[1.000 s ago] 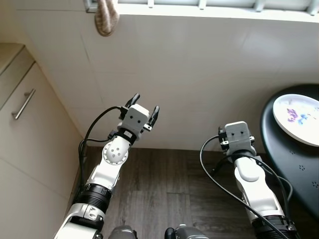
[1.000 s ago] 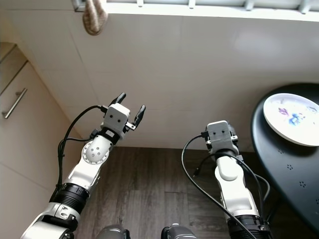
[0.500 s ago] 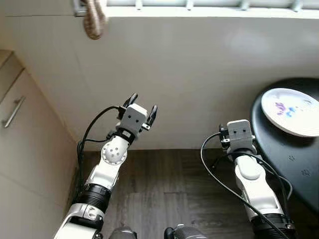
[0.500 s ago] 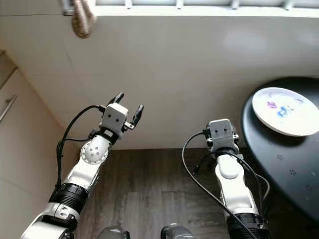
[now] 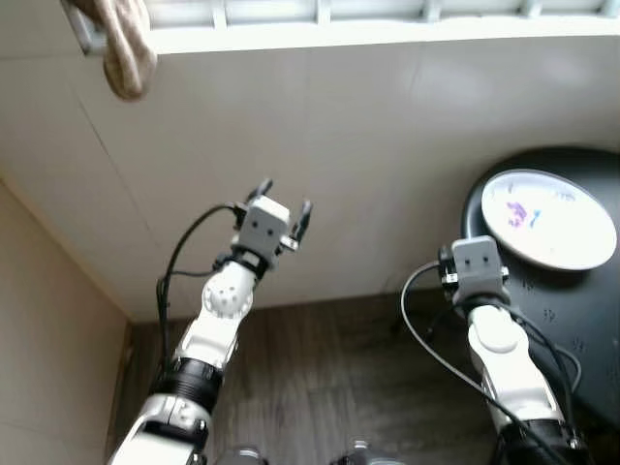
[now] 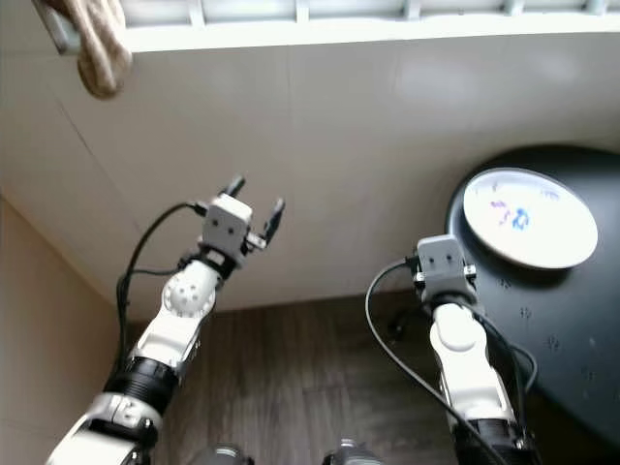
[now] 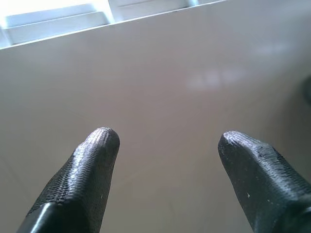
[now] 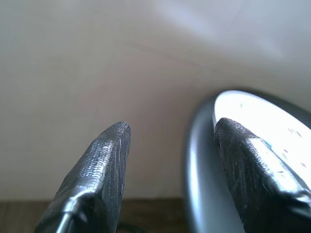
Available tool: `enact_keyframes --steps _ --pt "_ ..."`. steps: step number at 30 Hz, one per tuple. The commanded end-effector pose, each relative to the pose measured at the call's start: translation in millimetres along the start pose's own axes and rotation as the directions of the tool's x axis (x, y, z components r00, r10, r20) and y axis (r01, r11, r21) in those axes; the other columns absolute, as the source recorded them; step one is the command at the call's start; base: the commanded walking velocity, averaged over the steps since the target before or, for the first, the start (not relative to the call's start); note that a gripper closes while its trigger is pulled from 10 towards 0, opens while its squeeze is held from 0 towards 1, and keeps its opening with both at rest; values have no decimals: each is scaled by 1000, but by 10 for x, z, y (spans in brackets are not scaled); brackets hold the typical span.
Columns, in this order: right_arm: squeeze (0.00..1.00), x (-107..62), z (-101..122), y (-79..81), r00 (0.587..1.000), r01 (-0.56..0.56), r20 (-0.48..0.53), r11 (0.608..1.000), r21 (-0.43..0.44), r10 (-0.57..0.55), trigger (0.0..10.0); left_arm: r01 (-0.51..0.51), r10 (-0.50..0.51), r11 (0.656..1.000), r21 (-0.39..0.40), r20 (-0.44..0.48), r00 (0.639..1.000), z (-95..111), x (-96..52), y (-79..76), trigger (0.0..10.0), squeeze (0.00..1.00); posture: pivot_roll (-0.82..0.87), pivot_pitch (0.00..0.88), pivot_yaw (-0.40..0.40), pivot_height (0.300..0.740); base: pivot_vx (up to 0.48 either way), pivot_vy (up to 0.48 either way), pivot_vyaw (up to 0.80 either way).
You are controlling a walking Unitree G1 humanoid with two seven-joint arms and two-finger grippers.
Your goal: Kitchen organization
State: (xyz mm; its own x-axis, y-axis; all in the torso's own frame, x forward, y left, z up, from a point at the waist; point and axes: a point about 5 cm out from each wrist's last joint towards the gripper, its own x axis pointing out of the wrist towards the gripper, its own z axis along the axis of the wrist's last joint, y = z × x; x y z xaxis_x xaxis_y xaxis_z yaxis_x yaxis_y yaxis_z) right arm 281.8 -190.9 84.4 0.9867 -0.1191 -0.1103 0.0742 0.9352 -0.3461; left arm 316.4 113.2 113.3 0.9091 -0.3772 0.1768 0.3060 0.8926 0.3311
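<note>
The plate (image 5: 548,219) lies flat on the tabletop (image 5: 581,320), just beyond the right gripper (image 8: 170,145); both grippers' jaws stand apart, the left gripper (image 5: 283,199) empty.

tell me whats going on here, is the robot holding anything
No, nothing is held. Both arms are raised toward a pale tiled wall. The left gripper is open and empty in front of the wall. The right gripper is open too, beside the edge of a round black table that carries a white patterned plate. A brownish cloth hangs from the ledge above.
</note>
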Motion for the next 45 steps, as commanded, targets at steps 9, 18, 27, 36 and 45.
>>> enact_keyframes --steps 9,18,27,36,45 --pt "0 6 31 11 1000 11 15 1000 25 -11 10000 -1 1 1000 -8 15 1000 16 -20 30 10000 0 55 0 -36 740 79 0 -622" --pt "0 23 55 -40 998 50 25 999 19 -51 10000 -1 1 1000 -1 4 1000 0 -19 32 10000 0 56 0 -37 740 0 0 -800" --pt "0 49 75 -64 998 53 37 998 29 -54 10000 -3 3 1000 4 3 1000 1 -17 32 10000 0 56 0 -37 740 0 0 0" --pt "0 194 63 -132 994 -102 27 974 -203 110 10000 5 -5 1000 5 -9 1000 -16 -8 17 10000 0 51 0 -35 740 0 0 0" --pt "0 328 -60 -244 979 -205 -61 958 -202 197 10000 -2 2 1000 9 -15 1000 -26 -2 23 10000 0 62 0 -42 740 0 0 0"
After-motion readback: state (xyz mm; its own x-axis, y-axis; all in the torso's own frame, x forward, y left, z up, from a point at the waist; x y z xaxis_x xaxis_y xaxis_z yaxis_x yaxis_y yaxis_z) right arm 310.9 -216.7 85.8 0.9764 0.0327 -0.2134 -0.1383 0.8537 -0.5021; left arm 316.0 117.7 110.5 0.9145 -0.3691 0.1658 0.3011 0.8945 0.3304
